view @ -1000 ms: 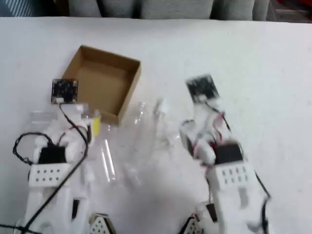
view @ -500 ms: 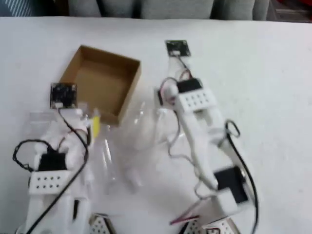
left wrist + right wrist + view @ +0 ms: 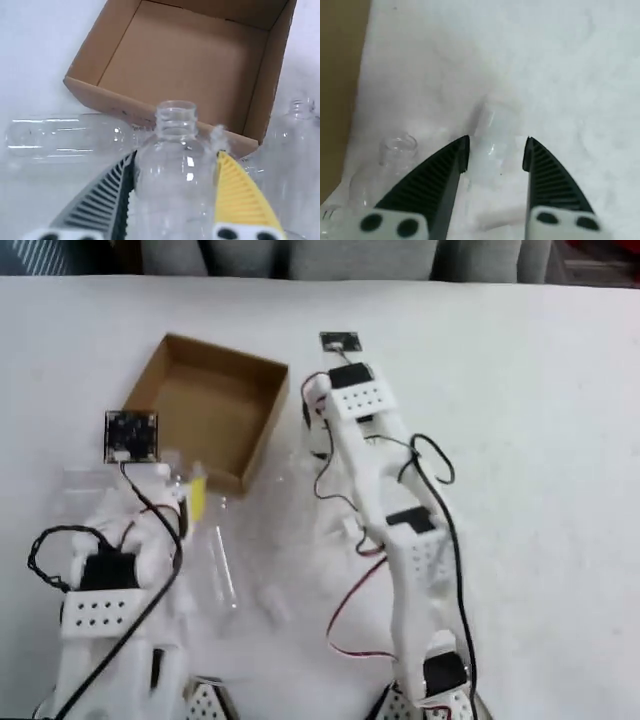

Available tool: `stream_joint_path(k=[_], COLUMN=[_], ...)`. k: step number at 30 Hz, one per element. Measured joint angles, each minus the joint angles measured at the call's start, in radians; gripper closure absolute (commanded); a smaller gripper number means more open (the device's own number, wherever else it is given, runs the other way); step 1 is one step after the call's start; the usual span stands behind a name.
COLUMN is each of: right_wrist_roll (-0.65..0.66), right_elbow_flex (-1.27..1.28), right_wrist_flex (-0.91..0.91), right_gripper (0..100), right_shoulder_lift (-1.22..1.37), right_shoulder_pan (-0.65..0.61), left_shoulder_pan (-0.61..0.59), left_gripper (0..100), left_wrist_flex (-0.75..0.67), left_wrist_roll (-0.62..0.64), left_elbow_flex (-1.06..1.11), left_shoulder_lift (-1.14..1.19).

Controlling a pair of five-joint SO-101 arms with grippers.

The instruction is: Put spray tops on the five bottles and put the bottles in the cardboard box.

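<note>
My left gripper (image 3: 175, 157) is shut on a clear, uncapped bottle (image 3: 175, 150), its grey and yellow fingers pressed against the bottle's sides; the neck points toward the cardboard box (image 3: 200, 65). From above, this gripper (image 3: 192, 496) sits at the near edge of the box (image 3: 215, 405). My right gripper (image 3: 495, 150) is open, pointing down at the table, with a small whitish spray top (image 3: 487, 122) lying just beyond its fingertips. The right arm (image 3: 355, 400) stretches out beside the box's right wall. An open bottle neck (image 3: 397, 146) stands close to that gripper.
More clear bottles lie on the white table: one on its side in front of the box (image 3: 60, 137), one beside the held bottle (image 3: 295, 150), others between the arms (image 3: 222, 565). The box is empty inside. Cables hang from both arms.
The right arm has swung forward from near its base to stretch out beside the box, its gripper now over the spray top. The left arm has barely moved.
</note>
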Motion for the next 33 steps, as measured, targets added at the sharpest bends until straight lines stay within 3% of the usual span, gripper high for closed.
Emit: stream_joint_path(k=[10,12,15,22,27,33], right_wrist_roll=[-0.071,-0.071,-0.071,-0.029,0.000,0.020], right_elbow_flex=[-0.209,-0.221,-0.235,-0.239,-0.213,0.006], right_wrist_flex=[0.144,0.149,0.152,0.190,0.238,0.239], right_gripper=[84.1,87.0,99.3,98.2,98.3,98.3], right_shoulder_lift=[0.143,0.155,0.175,0.173,0.060,-0.146], right_shoulder_pan=[-0.015,-0.015,-0.011,0.018,0.060,0.115], left_shoulder_pan=[0.000,0.000,0.000,0.003,0.003,0.003], left_gripper=[98,98,98,98,98,98], left_wrist_flex=[0.000,0.000,0.000,0.000,-0.003,-0.054], left_wrist_roll=[0.000,0.000,0.000,0.000,0.000,0.000], left_elbow_flex=[0.000,0.012,0.020,0.020,0.020,0.029], left_shoulder_lift=[0.000,-0.002,-0.002,-0.002,-0.002,-0.002])
